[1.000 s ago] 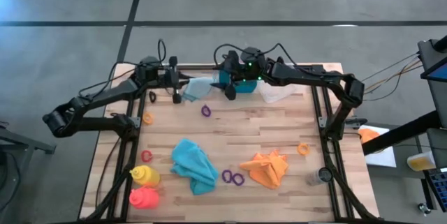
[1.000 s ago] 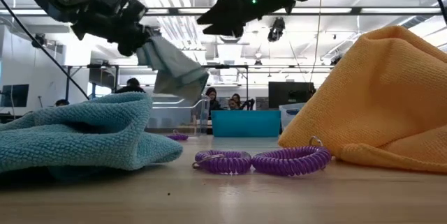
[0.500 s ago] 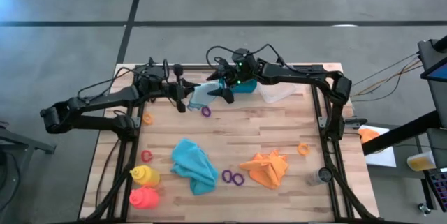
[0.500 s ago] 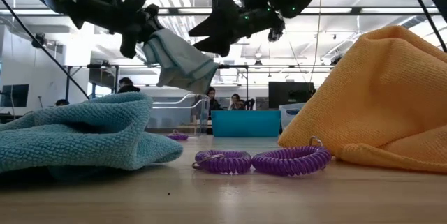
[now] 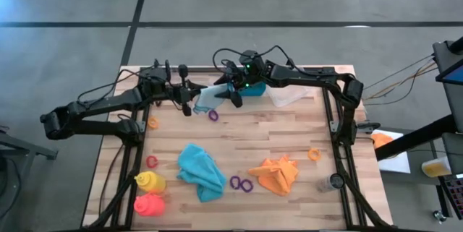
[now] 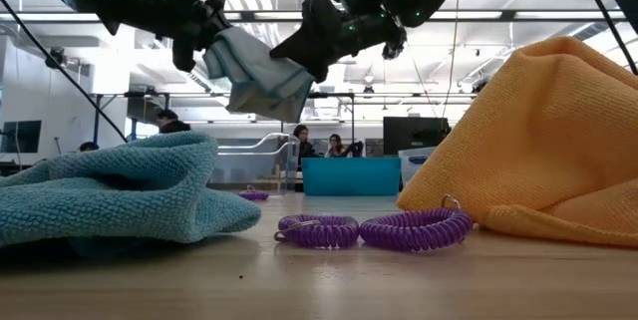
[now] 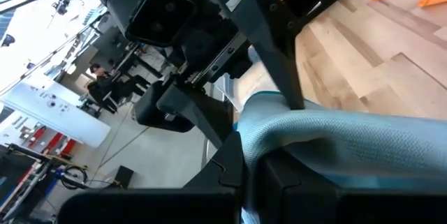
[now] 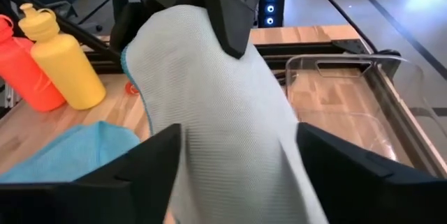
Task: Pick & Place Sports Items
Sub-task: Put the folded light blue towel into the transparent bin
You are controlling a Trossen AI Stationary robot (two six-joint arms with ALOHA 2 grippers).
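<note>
I see left gripper pinching the pale blue cloth in the air near the desk's far edge; right gripper spread around the cloth's other end, fingers either side; teal bin just behind; purple ring below.

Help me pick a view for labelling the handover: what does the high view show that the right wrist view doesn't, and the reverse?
Only the high view shows the orange cloth, the purple rings, the teal bin and both arms whole. Only the right wrist view shows the pale blue cloth between the right gripper's open fingers, with a clear tray beyond. Both show that cloth, the yellow bottle, the pink-red bottle and the teal cloth.
</note>
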